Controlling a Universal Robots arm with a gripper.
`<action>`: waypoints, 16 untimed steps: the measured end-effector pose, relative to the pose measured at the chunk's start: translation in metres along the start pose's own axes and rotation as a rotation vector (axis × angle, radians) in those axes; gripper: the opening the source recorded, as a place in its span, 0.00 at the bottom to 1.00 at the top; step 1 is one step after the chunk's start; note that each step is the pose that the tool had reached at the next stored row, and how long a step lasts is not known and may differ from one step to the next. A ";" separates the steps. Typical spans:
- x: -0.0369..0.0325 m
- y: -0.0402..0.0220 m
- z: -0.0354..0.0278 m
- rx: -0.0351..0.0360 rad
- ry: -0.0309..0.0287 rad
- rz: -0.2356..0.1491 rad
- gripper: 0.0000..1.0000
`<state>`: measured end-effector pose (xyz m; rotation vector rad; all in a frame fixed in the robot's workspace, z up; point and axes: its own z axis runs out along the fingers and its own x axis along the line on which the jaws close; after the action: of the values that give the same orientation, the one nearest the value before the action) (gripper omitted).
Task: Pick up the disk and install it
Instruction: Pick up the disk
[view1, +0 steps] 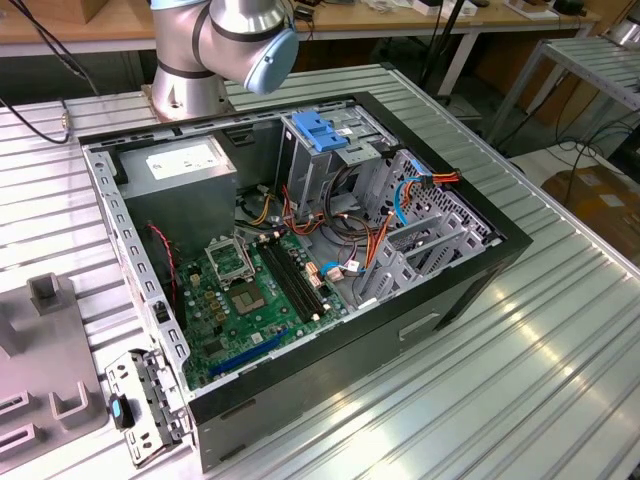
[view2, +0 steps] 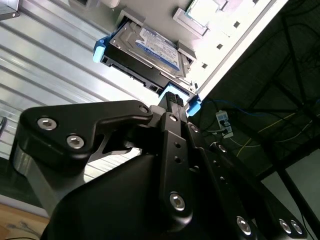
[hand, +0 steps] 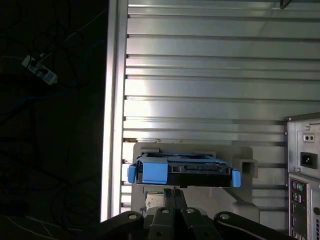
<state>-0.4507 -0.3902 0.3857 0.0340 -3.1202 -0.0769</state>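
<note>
The disk (hand: 200, 170) (view2: 150, 47) stands on its edge in a pale grey holder (hand: 245, 160) near the table's edge. It is grey metal with a white-and-blue label and a blue plastic carrier frame (hand: 154, 171). In both wrist views my gripper (hand: 175, 194) (view2: 172, 97) sits just off the disk's near end, close to the blue frame. Its black fingers (hand: 169, 197) are drawn together with nothing between them. The open computer case (view1: 480, 270) lies on its side in the exterior view, with a metal drive cage with a blue top (view1: 320, 130) inside.
The arm's base (view1: 225, 40) stands behind the case. Inside the case are a grey power supply box (view1: 180, 165), a green motherboard (view1: 250, 300) and loose cables (view1: 350, 265). A grey fixture (view1: 50, 340) sits at the exterior view's left. The table edge (hand: 112, 100) drops to dark floor.
</note>
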 end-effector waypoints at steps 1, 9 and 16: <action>0.0000 0.0000 0.0000 0.0000 -0.0001 0.000 0.11; 0.0000 0.0000 0.0000 0.0001 -0.0001 -0.003 0.11; -0.0003 0.0000 0.0002 0.0024 0.0058 -0.120 0.11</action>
<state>-0.4504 -0.3902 0.3855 0.2215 -3.1097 -0.0748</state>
